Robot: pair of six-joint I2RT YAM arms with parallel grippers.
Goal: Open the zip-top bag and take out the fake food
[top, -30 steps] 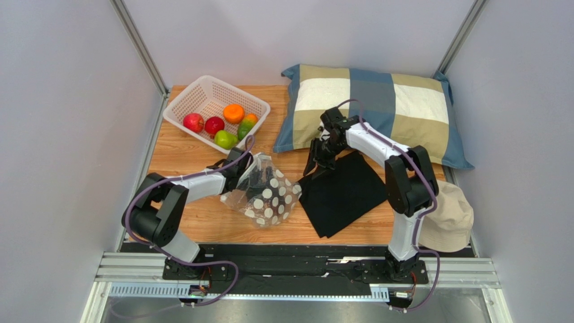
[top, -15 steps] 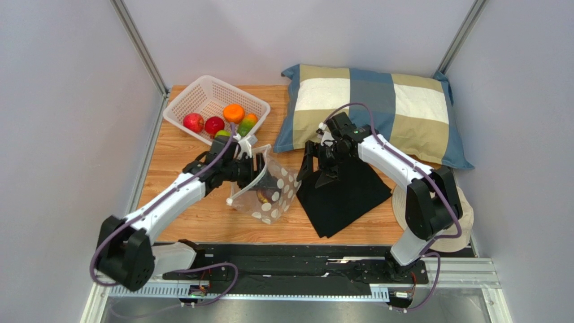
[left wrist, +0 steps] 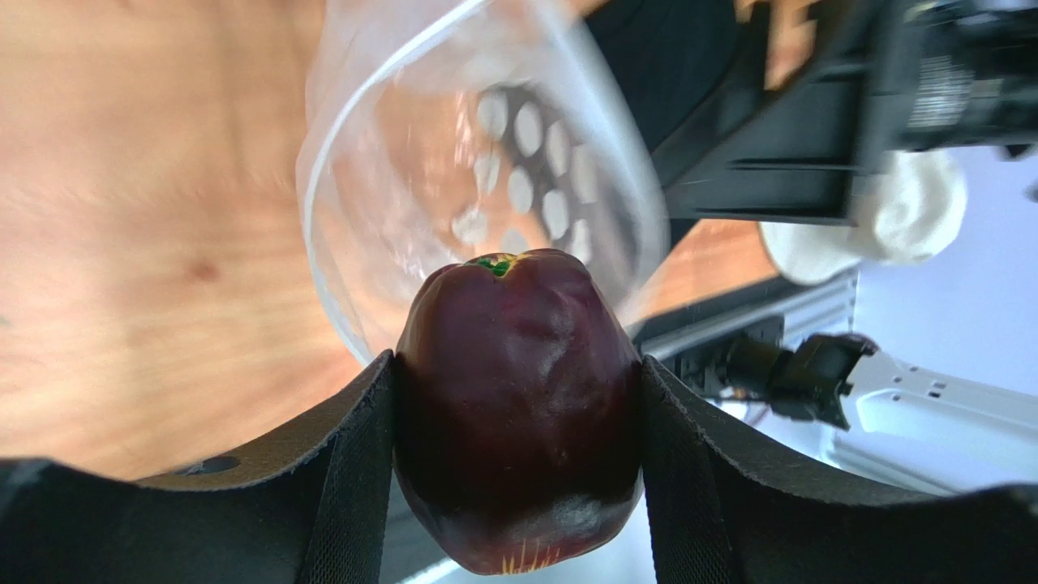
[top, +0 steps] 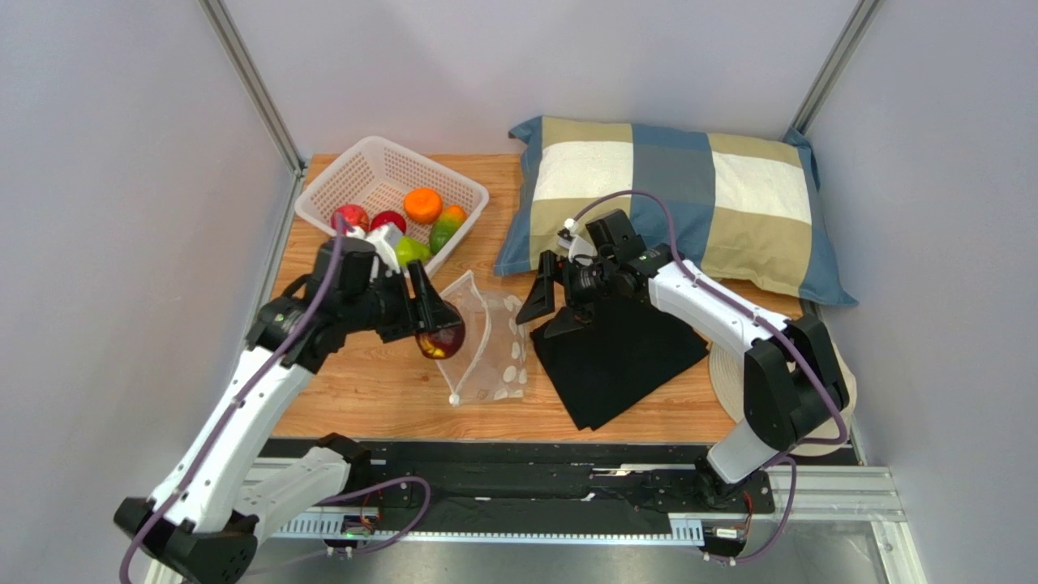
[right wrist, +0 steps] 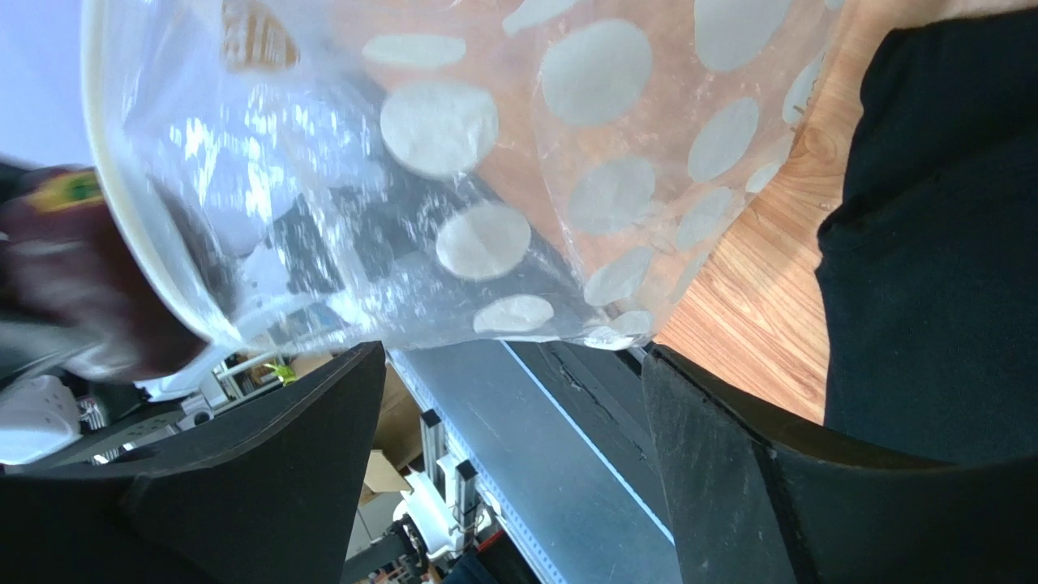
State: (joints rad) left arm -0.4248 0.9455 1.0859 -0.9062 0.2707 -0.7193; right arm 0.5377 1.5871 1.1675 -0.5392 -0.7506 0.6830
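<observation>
A dark purple piece of fake food (left wrist: 518, 402) sits gripped between my left gripper's (left wrist: 515, 363) two black pads. Seen from above, that fruit (top: 440, 338) hangs just left of the zip-top bag's open mouth. The zip-top bag (top: 487, 344) is clear with white dots and is in mid-air above the wooden table; its rim gapes wide (left wrist: 487, 158). My right gripper (top: 546, 314) stands open just right of the bag, with nothing between its fingers (right wrist: 509, 359). The bag's dotted face (right wrist: 427, 183) fills the right wrist view above the jaws.
A white lattice basket (top: 366, 164) at the back left holds several fruits: red (top: 351, 217), orange (top: 423, 205) and green (top: 411, 251). A black cloth (top: 621, 347) lies under the right arm, a checked pillow (top: 682, 195) behind it, and a beige hat (top: 804, 396) at the right edge.
My left gripper has come out of the bag with the dark purple fruit and drawn back to the left. The right gripper's jaws have widened, and the bag has been lifted above the table.
</observation>
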